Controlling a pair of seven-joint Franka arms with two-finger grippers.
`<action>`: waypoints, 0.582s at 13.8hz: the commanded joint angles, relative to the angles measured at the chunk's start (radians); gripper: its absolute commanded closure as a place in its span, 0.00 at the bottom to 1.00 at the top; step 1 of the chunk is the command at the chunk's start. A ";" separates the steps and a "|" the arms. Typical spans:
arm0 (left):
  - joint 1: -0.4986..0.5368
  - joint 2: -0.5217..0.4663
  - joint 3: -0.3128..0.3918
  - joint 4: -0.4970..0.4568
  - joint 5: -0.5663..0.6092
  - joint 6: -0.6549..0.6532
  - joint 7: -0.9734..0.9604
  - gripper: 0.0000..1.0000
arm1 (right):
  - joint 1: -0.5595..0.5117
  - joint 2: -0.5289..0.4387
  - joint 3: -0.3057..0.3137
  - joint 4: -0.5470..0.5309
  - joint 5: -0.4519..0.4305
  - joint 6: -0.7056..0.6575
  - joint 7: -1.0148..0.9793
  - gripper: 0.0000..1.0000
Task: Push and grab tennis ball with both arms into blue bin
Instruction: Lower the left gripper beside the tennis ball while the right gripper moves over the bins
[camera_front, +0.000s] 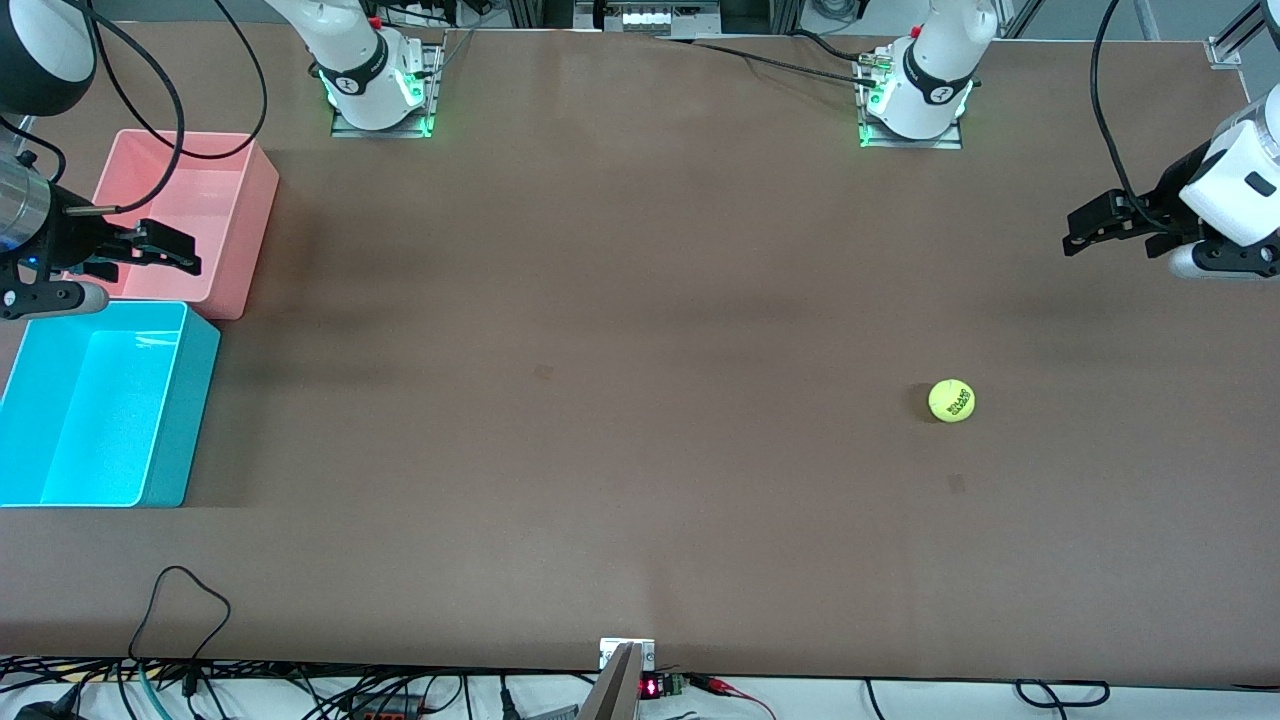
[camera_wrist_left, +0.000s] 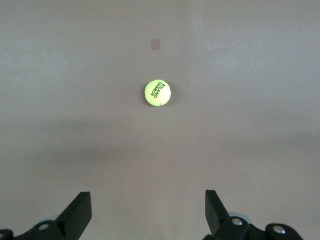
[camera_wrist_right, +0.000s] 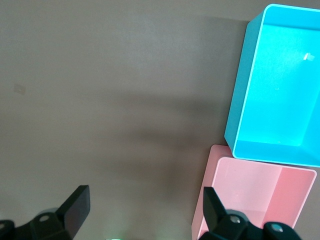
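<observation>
The tennis ball (camera_front: 951, 401) lies on the brown table toward the left arm's end, yellow-green with dark lettering. It also shows in the left wrist view (camera_wrist_left: 158, 93), well ahead of the jaws. My left gripper (camera_front: 1075, 232) hangs open and empty in the air above the table at that end, well apart from the ball; its jaws stand wide in its wrist view (camera_wrist_left: 148, 210). The blue bin (camera_front: 195, 400) sits empty at the right arm's end and also shows in the right wrist view (camera_wrist_right: 239, 90). My right gripper (camera_front: 185, 252) is open and empty over the pink bin's edge (camera_wrist_right: 145, 207).
A pink bin (camera_front: 255, 230) stands beside the blue bin, farther from the front camera, and shows in the right wrist view (camera_wrist_right: 250, 195). Loose cables (camera_front: 180, 600) lie at the table's near edge. Both arm bases stand along the table's back edge.
</observation>
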 joint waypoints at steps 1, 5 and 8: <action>0.006 -0.032 -0.008 -0.024 0.025 0.000 -0.012 0.00 | -0.005 -0.004 0.008 0.008 0.003 -0.003 -0.008 0.00; 0.022 0.047 0.006 -0.013 0.045 0.012 0.093 0.27 | -0.008 -0.002 0.007 0.008 0.006 -0.003 0.003 0.00; 0.026 0.141 -0.008 -0.012 0.189 0.043 0.118 0.75 | -0.011 0.024 0.007 0.011 0.017 -0.005 0.006 0.00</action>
